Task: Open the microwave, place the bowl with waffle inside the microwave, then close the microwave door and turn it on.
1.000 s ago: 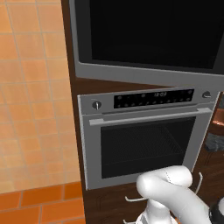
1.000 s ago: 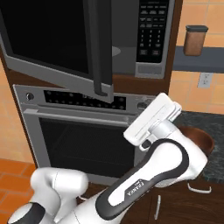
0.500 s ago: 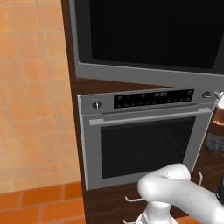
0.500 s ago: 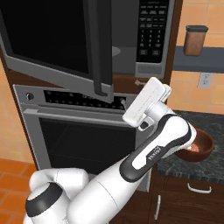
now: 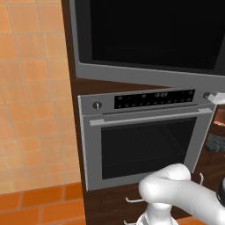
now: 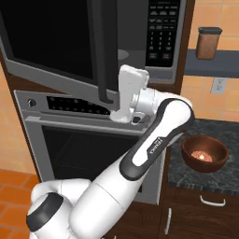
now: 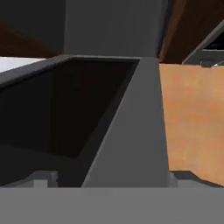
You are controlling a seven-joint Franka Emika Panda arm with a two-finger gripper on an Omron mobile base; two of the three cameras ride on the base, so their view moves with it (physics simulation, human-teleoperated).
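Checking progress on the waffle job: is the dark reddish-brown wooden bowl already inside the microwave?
No, the dark reddish-brown wooden bowl sits on the dark speckled counter, right of the oven and below the microwave.

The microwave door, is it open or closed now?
Open: the microwave door stands swung out, away from the control panel, with the gripper behind its handle.

Microwave door (image 6: 56, 42): black glass in a grey border, with a dark bar handle (image 6: 103, 51). Oven (image 5: 145, 136): silver front, black window and black control strip; wall tiles (image 5: 30, 96) orange, cabinet (image 5: 70, 88) dark brown wood. Bowl (image 6: 204, 153): reddish-brown, on a speckled dark grey table (image 6: 224, 172); arm (image 6: 154, 140) white with dark joints.
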